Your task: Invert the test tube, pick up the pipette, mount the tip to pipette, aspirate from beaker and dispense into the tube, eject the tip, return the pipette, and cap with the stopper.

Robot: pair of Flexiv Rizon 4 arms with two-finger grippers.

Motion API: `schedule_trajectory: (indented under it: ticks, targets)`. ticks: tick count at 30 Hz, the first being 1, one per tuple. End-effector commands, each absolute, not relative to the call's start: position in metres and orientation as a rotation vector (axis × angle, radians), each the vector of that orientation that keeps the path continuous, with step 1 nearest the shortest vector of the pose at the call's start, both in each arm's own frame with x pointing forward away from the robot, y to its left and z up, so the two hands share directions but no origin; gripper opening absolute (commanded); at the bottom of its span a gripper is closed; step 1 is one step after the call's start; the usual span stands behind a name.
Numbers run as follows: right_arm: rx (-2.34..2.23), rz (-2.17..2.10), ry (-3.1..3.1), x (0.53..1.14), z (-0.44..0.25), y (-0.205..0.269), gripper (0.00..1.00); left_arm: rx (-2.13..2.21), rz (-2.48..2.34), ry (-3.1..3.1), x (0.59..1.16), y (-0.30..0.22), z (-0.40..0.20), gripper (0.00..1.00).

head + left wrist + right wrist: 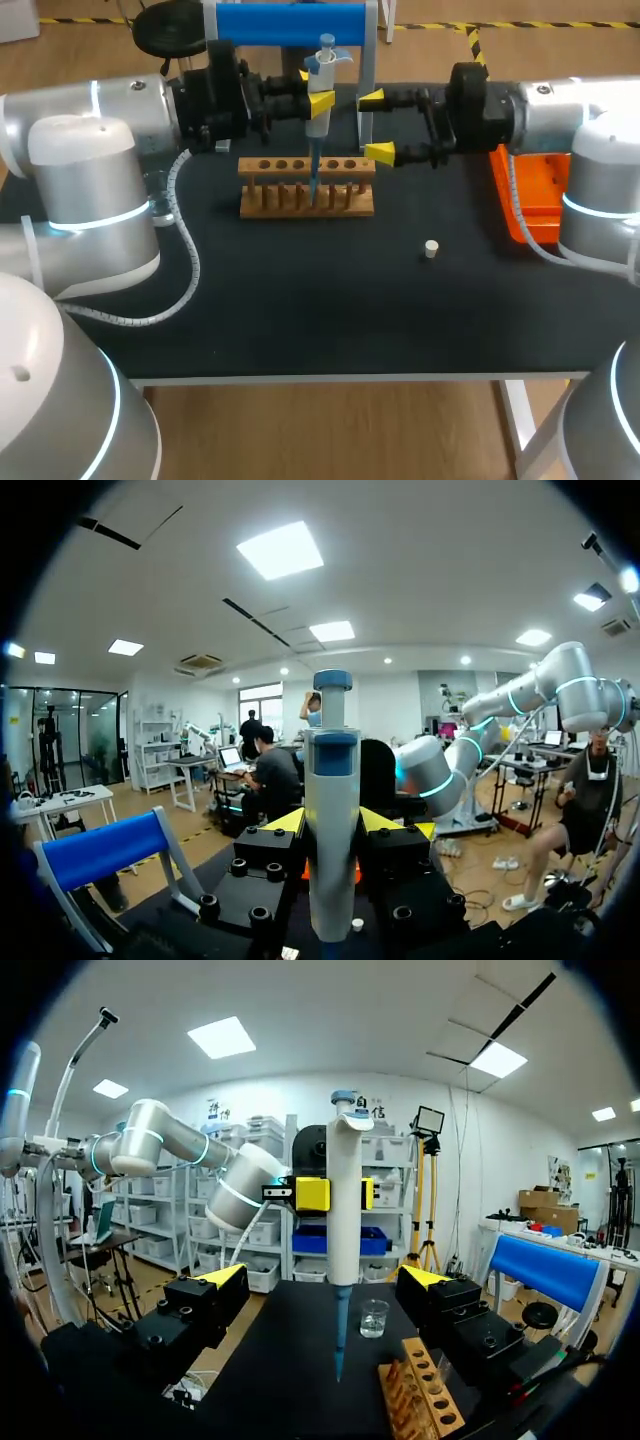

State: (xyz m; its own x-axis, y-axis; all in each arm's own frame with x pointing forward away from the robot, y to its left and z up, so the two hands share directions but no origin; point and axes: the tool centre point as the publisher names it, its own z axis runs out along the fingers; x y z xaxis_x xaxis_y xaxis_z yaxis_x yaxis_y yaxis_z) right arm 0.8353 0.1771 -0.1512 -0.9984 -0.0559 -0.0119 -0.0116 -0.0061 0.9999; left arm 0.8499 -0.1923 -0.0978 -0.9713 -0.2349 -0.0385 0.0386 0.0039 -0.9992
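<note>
Our left gripper (316, 98) clamps the tipped pipette (322, 62) upright over the wooden rack (306, 190). Our right gripper (376, 125) hangs spread beside it. This looks like a handover, so next comes closing the right gripper on the pipette.

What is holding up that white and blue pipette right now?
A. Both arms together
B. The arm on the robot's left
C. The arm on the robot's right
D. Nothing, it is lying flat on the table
B: the left gripper has its yellow-tipped fingers shut on the upright pipette from two sides, while the right gripper stands open beside it and holds nothing.
</note>
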Motion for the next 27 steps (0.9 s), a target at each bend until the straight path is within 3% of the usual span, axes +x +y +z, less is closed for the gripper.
schedule_trajectory:
  ticks: [1,27]
  targets:
    - [0.079,-2.216,-2.175,0.841,-0.152,0.194,1.0,-0.209,-2.078,2.077,0.849,-0.192,-0.097,0.0]
    - [0.081,-2.23,-2.138,0.855,-0.144,0.238,1.0,-0.209,-2.078,2.077,0.849,-0.192,-0.097,0.0]
